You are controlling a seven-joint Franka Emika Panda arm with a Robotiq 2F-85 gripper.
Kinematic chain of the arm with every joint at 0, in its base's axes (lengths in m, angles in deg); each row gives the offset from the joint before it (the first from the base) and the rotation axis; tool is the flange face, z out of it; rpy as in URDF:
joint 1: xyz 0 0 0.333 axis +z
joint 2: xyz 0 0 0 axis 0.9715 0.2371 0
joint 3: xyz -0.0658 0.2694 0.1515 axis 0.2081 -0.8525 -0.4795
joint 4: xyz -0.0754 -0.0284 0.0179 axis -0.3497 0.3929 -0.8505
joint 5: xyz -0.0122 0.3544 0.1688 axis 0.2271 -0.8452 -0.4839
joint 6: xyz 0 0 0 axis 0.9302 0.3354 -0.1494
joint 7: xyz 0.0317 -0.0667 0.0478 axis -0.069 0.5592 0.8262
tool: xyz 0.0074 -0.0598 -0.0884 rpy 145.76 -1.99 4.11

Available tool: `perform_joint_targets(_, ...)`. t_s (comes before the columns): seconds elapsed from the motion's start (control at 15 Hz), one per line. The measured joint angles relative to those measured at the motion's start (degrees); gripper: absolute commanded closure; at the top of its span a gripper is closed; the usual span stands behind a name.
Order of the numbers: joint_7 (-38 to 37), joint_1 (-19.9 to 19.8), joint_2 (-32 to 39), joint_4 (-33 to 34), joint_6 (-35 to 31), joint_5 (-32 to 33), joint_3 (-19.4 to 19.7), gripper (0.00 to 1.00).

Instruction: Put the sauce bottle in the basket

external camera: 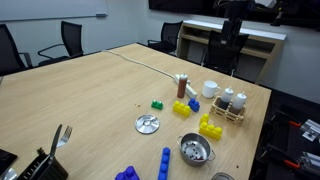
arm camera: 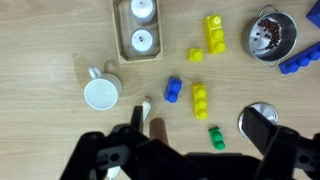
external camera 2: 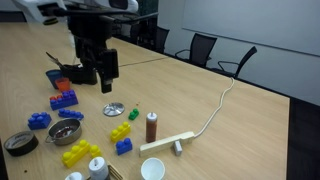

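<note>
The sauce bottle (external camera: pixel 181 87) stands upright near the table's middle, dark reddish-brown, and shows in both exterior views (external camera 2: pixel 152 127). In the wrist view only its body (arm camera: pixel 158 128) shows, partly hidden behind the gripper. The tan basket (external camera: pixel 229 115) holds two white shakers; in the wrist view its rail (arm camera: pixel 116 30) is at the top. My gripper (arm camera: pixel 198 126) (external camera 2: pixel 96 66) is open and empty. It hangs high above the table (external camera: pixel 228 45), apart from the bottle.
A white mug (arm camera: pixel 100 93) sits between bottle and basket. Yellow (arm camera: pixel 214 32), blue (arm camera: pixel 173 91) and green (arm camera: pixel 215 137) blocks lie scattered. A metal bowl (arm camera: pixel 272 35), a metal disc (external camera: pixel 148 124) and a white cable (external camera: pixel 150 65) are on the table. Chairs stand around it.
</note>
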Motion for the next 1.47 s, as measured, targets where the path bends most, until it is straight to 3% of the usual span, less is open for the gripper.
perform_joint_targets(0.47, 1.7, 0.0, 17.8, 5.4, -16.9, 0.5, 0.0, 0.00)
perform_joint_targets(0.87, 0.6, 0.1, 28.4, 16.1, -18.5, 3.3, 0.0, 0.00)
perform_joint_targets(1.47, 0.1, 0.2, 29.7, 17.2, -18.6, 3.8, 0.0, 0.00)
